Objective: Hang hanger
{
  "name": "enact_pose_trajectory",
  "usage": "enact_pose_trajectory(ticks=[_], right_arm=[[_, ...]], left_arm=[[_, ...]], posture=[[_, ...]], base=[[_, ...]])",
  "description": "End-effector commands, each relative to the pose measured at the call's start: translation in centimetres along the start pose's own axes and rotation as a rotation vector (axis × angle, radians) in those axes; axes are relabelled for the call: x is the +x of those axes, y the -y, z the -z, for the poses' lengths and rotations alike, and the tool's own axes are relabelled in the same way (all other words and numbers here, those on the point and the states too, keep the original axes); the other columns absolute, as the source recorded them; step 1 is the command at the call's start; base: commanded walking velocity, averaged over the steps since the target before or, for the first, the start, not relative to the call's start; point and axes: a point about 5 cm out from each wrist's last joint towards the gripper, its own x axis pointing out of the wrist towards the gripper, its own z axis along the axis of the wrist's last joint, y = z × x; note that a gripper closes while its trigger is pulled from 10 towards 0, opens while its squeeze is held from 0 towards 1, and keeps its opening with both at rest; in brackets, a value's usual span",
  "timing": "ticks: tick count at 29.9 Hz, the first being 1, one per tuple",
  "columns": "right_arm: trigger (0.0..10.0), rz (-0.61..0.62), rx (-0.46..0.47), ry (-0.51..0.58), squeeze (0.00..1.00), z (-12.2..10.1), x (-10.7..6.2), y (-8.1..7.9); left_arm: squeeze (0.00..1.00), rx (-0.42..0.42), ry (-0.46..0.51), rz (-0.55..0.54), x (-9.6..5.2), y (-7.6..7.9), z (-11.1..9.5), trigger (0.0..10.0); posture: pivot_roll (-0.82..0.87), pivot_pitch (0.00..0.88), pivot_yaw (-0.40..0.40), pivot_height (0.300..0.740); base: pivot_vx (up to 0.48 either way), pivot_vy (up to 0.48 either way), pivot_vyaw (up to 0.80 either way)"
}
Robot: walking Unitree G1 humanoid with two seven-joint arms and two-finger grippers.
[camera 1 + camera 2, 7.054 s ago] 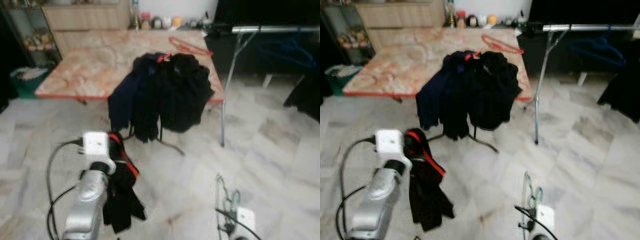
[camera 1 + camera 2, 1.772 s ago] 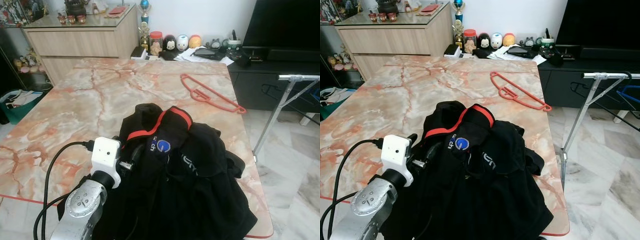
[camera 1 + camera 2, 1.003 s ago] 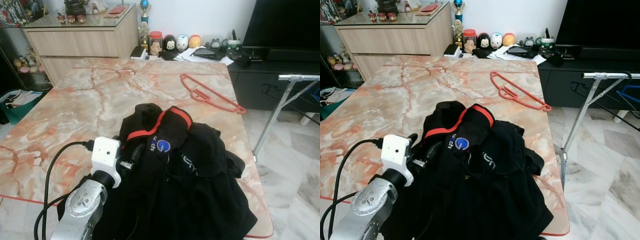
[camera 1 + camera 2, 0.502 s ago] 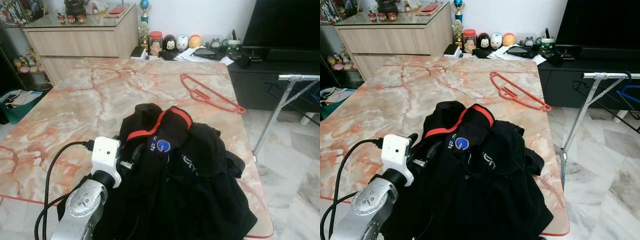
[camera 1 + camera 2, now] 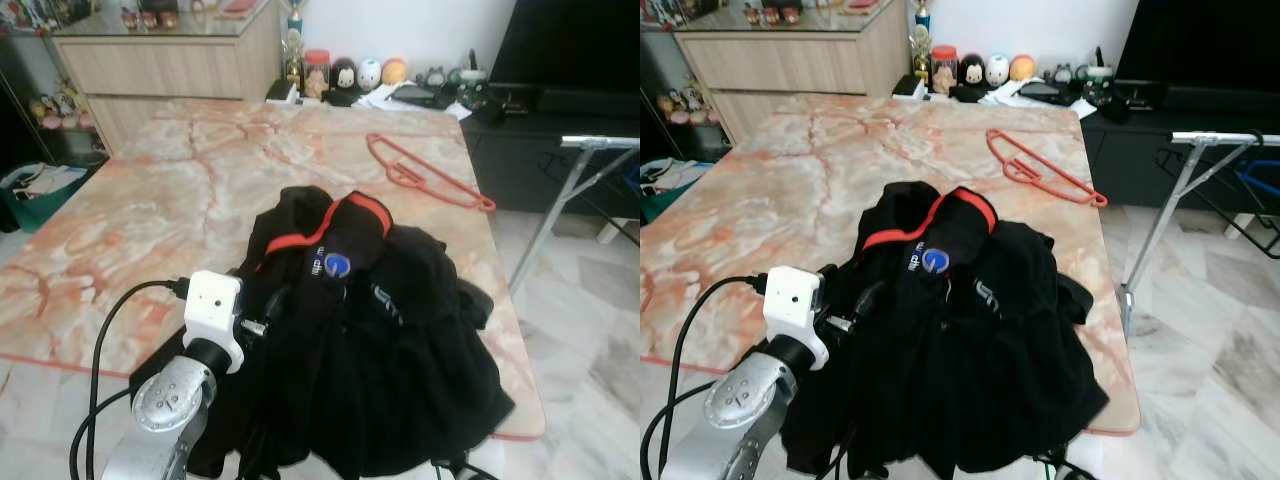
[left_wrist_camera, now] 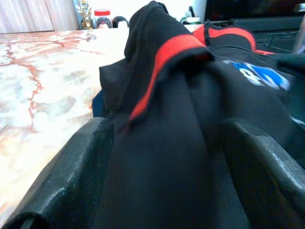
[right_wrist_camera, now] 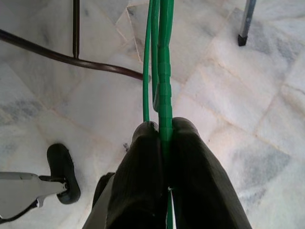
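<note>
Green hanger (image 7: 162,71) wire is clamped tight between the two black fingers (image 7: 138,186) of the right pincer (image 7: 162,131), which is closed on it high over the pale marble floor (image 7: 238,138); from that wrist camera the hanger runs up out of frame, so its hook and overall shape cannot be made out. Below it on the floor a dark curved metal leg (image 7: 71,62) crosses the tiles, and a grey tube foot (image 7: 245,24) stands farther off.

On the orange-veined marble bench (image 5: 150,190) lies a heap of black clothing (image 5: 380,340) with a red-trimmed collar (image 5: 345,215) and a small blue round logo (image 5: 338,264). The heap spills over the bench's near edge, hiding that edge and whatever lies beneath. A red hanger (image 5: 425,175) lies flat on the bench's far right part, well apart from the clothes.

The left pincer (image 6: 167,162) is held above the left side of the heap with its fingers (image 6: 81,167) spread wide, black fabric showing between them; whether the pads actually press the cloth cannot be told. From the head camera those fingers are in front of the cloth, with a dark finger, the white wrist camera block (image 5: 212,310) and silver arm showing.

A silver rail (image 5: 1225,138) on a slanted leg stands right of the bench, cut off by the frame. Small figurines (image 5: 345,73) line the far wall beside a wooden cabinet (image 5: 150,55).
</note>
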Motion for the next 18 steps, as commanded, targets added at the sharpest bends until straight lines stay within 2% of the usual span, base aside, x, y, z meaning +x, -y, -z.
enact_pose_trajectory(ticks=[1, 18], right_arm=[[10.0, 0.000, -0.003, -0.007, 0.00, 0.07, 0.00, 0.01], [10.0, 0.000, -0.003, -0.007, 0.00, 0.04, 0.00, 0.02]], left_arm=[[0.00, 0.004, 0.019, 0.003, -0.11, 0.06, -0.55, 10.0], [0.00, 0.005, 0.020, 0.003, -0.08, 0.06, -0.57, 10.0]], posture=[[0.07, 0.000, -0.008, 0.716], [0.07, 0.000, -0.008, 0.716]], base=[[-0.292, 0.000, 0.00], [-0.296, 0.000, 0.00]])
